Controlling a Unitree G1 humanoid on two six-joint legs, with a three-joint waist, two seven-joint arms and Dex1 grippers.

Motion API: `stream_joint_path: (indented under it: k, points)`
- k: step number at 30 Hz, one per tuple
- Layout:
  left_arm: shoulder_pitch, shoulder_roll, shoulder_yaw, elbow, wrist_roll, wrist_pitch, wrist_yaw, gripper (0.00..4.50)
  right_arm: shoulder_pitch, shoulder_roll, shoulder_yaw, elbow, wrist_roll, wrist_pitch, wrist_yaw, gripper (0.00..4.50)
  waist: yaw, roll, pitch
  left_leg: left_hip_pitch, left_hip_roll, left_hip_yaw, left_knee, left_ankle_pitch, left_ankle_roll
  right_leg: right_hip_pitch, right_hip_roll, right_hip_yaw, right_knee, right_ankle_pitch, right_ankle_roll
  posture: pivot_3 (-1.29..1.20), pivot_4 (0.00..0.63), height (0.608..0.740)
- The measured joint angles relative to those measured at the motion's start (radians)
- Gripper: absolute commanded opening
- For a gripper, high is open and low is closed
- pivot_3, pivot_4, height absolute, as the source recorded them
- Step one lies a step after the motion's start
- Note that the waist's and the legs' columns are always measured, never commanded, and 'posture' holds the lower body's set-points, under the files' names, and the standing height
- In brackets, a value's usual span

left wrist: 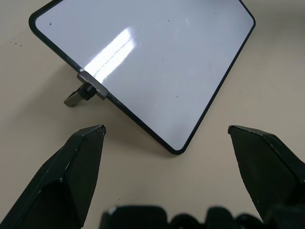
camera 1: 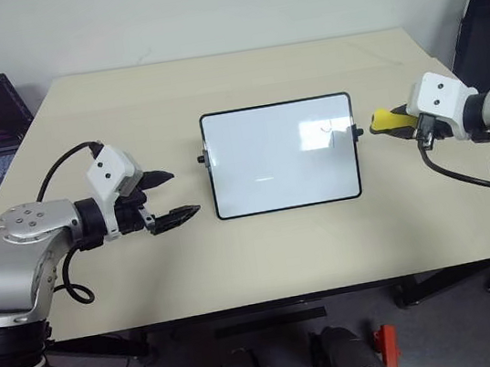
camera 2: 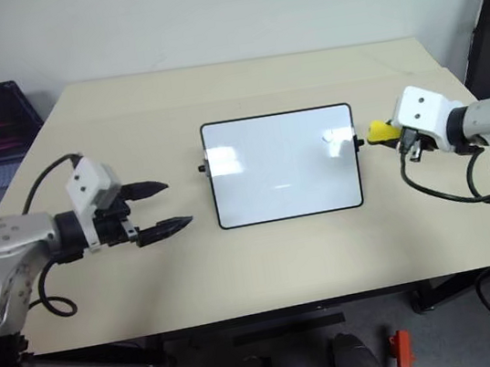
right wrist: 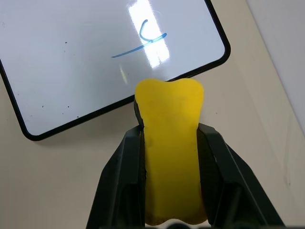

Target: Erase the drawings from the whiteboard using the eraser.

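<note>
Right wrist view: hand [right wrist: 170, 143] clamps eraser [right wrist: 170, 143] beside whiteboard [right wrist: 71, 71].

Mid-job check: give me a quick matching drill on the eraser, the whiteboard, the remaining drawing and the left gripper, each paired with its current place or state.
Things:
1. eraser
2. whiteboard
3. drawing
4. left gripper

Places or states:
A. open, holding nothing, left of the board
B. lying on the table between the two arms
C. clamped in the right gripper, off the board's right edge
D. blue stroke near the board's upper right corner

Pairs: 1-C, 2-B, 3-D, 4-A
</note>
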Motion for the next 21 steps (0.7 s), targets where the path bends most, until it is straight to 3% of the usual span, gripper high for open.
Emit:
stream_joint_path:
  k: [7,14,21]
  points:
    - [-0.013,-0.001,-0.001,0.0,0.0,0.0,0.001,4.5,-0.001,0.011,-0.001,0.0,0.002,0.0,-0.008,1.09,-0.001,0.0,0.0,0.0,0.0,0.0,0.0,0.0,0.0,0.0,0.0,0.0,0.0,0.0,0.0,0.0,0.15,0.74]
    - [-0.034,-0.019,-0.016,0.009,0.001,-0.002,-0.007,4.5,-0.085,0.197,0.001,0.02,0.01,-0.008,-0.133,1.09,-0.007,0.0,0.0,0.001,0.0,0.0,0.0,0.0,0.0,0.0,0.001,0.0,0.001,0.001,-0.002,0.0,0.15,0.74]
    - [-0.033,-0.021,-0.018,0.012,0.005,-0.002,-0.009,4.5,-0.14,0.302,0.052,0.172,-0.1,-0.049,-0.313,1.09,-0.003,0.0,0.0,0.0,0.0,0.0,0.0,0.0,0.0,0.0,0.0,0.0,0.001,0.002,-0.004,0.0,0.15,0.74]
